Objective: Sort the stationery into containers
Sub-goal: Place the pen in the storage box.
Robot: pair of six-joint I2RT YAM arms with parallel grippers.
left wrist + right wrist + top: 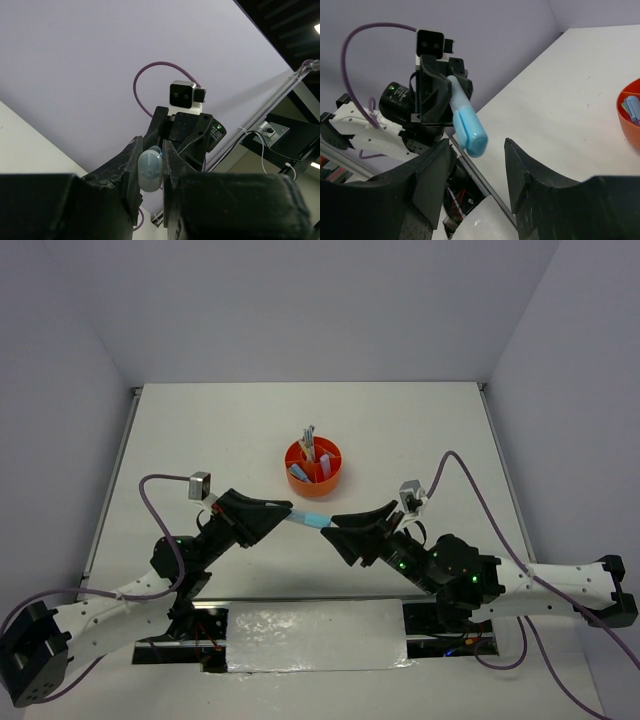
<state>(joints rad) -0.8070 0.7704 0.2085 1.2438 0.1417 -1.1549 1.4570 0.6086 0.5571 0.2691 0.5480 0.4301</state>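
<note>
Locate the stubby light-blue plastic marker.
Top view, centre: the left gripper holds the marker, cap between the fingers of the right gripper, nearer than the round orange plastic organiser.

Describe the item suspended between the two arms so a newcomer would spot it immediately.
On the white table, look just on the robot's side of the round orange plastic organiser. Clamped there in the left end effector, above the surface, is a stubby pastel-blue marker, the only stationery item outside the organiser.

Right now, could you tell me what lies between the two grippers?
A blue marker: the left gripper is shut on one end, and its capped end reaches into the open right gripper, as the right wrist view shows.
</note>
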